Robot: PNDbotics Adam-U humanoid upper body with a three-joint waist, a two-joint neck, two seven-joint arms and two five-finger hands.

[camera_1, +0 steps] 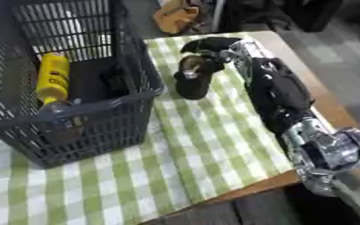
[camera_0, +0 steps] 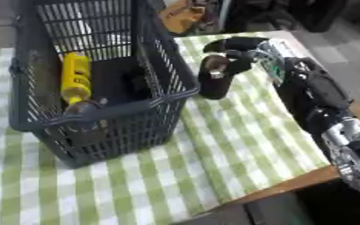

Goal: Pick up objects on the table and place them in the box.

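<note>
Right hand [camera_0: 237, 55] over the far part of the table [camera_0: 306, 180], fingers open about the top of a dark bottle [camera_0: 214, 83]. Bottle upright, slightly tilted, just beside the basket's [camera_0: 149, 105] right wall, outside it; base on or just above the green-and-white checked cloth [camera_0: 237, 140], contact not clear. Brownish round patch at the bottle's top, between the fingers. Right arm [camera_1: 279, 96] coming in from the lower right, black with a silver joint near the lower corner, stretched along the cloth's right edge.

Dark slatted basket on the left of the cloth, open at the top. Inside: a yellow bottle [camera_0: 75, 77] lying lengthwise near the left wall, with a brownish cap end toward the near wall; a dark shape [camera_0: 133, 81] beside it on the basket floor, too indistinct to name.

Bare wooden table edge visible at the lower right beyond the cloth. Left hand in neither view.
</note>
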